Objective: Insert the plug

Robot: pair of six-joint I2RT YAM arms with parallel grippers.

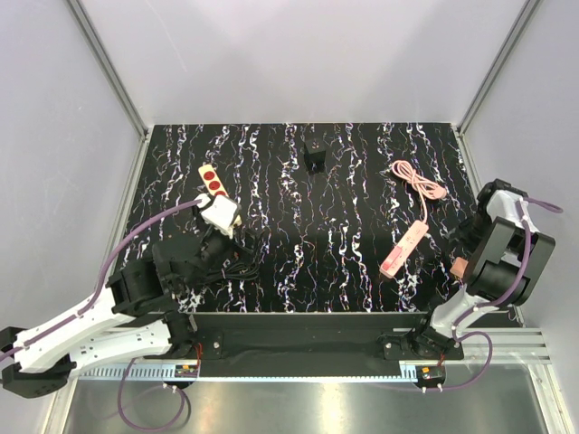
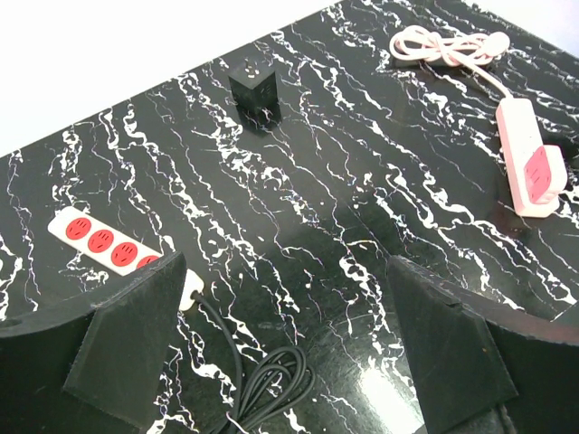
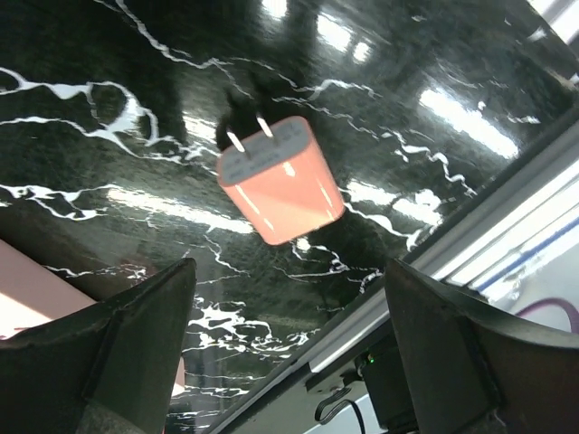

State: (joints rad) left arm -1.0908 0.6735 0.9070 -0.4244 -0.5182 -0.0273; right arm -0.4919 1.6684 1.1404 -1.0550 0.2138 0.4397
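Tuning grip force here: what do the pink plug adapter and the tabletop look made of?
Pink plug adapter: smooth moulded plastic, probably, given its soft sheen and rounded edges; its two prongs look like bright metal. Tabletop: glossy, black with white marble-like veining, reflecting lights sharply; stone, laminate or film cannot be told.

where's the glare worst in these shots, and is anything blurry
Right wrist view: bright streaks of glare on the glossy table, upper right, and the pink plug looks slightly soft. Left wrist view: one glare patch low on the table, the near fingers dark and out of focus. Top external view: even light, sharp.
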